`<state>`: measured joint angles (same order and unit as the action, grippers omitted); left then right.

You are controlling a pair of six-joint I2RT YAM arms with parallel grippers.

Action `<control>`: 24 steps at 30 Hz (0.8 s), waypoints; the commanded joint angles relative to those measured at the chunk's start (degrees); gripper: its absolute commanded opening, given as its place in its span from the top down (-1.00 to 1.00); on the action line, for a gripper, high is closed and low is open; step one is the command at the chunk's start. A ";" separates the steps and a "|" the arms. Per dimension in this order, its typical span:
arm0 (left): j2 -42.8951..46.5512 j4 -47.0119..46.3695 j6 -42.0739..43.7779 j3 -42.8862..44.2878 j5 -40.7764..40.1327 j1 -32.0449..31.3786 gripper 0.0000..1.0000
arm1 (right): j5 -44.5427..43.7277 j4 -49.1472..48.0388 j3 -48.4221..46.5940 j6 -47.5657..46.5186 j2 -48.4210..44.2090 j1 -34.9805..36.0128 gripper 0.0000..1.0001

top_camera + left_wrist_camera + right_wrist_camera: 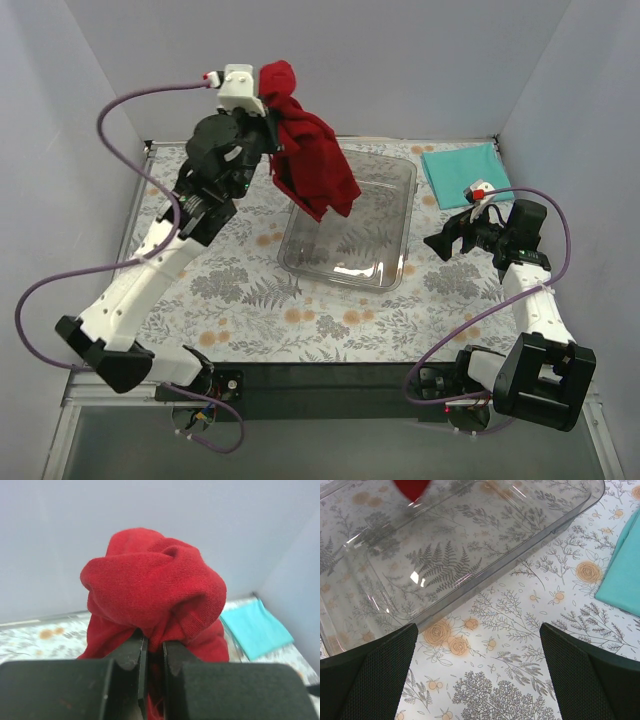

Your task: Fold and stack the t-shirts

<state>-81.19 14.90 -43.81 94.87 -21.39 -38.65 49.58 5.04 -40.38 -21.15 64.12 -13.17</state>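
My left gripper [268,112] is raised high at the back and is shut on the dark red t-shirt [312,160], which hangs bunched above the clear tray's far left end. In the left wrist view the red t-shirt [155,587] bulges over the jaws of the left gripper [154,647]. The teal t-shirt [462,171] lies as a flat folded rectangle at the back right and also shows in the left wrist view [255,627] and the right wrist view [625,580]. My right gripper [440,243] is open and empty, low over the cloth between tray and teal shirt [477,635].
A clear plastic tray [390,275] sits mid-table on the floral tablecloth [240,290]; its near corner shows in the right wrist view [470,570]. Grey walls enclose the back and both sides.
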 commanded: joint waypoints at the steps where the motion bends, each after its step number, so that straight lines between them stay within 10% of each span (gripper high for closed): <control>1: 4.27 -0.30 4.87 -2.58 -6.64 0.51 1.00 | 1.13 -0.03 -0.05 0.23 -0.40 -0.28 -0.95; 10: 11.93 -0.84 11.82 -5.39 -13.68 2.35 1.00 | 1.22 0.15 -0.14 0.05 0.83 -0.28 -0.94; 24: 23.61 8.65 -3.54 -27.53 -12.10 4.20 1.00 | 1.22 1.47 -0.66 -0.83 3.03 -0.28 -0.93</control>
<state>-63.20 20.99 -40.53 69.91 -33.39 -34.94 49.67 6.13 -40.38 -21.30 66.24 -13.17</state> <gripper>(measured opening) 0.083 0.967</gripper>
